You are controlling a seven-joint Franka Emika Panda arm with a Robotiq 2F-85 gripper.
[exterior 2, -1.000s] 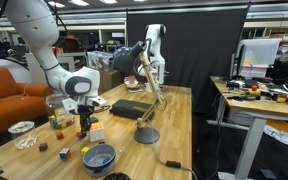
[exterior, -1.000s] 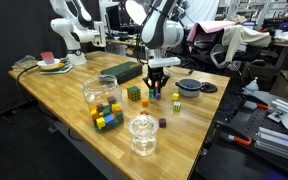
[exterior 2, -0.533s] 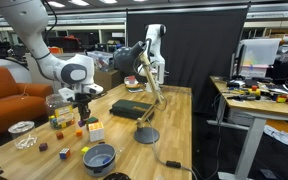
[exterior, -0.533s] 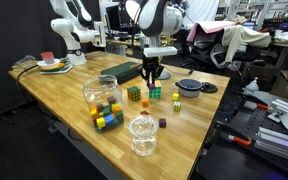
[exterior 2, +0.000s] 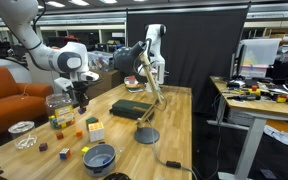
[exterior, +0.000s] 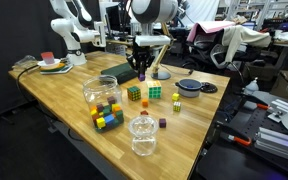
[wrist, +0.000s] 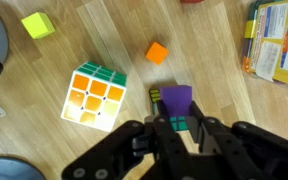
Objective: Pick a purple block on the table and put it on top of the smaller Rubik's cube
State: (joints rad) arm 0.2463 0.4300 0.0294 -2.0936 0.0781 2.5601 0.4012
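- Step in hand: the carry, I reckon. The purple block (wrist: 177,98) sits right at the tips of the gripper (wrist: 179,118) in the lower middle of the wrist view. The jaws are pinched down narrow onto it, so I'd call it grabbed and off the surface (exterior: 64,90).
- The smaller Rubik's cube (wrist: 155,97) peeks out from directly under the block in that view. Only a dark edge and a sticker or two show, so the block looks pretty much lined up over it.
- The brighter cube (wrist: 96,95) is just left of it in frame and the orange block (wrist: 158,52) is above it. Both are clear of the gripper.
- Next move, my guess: a straight, slow drop until the block meets the cube's top, then ease the jaws apart. It's a tiny block on a small top, so centring matters, or it may slide off or nudge the cube.
- Pose: in both exterior views the arm (exterior: 152,12) is bent over with the wrist pointing down. The gripper hangs clear above the two cubes, around the upper middle of the frame.
- Heads up: a second purple block (exterior: 163,124) lies loose on the surface, lower middle of an exterior view. It's well apart from the cubes and not the one in play.
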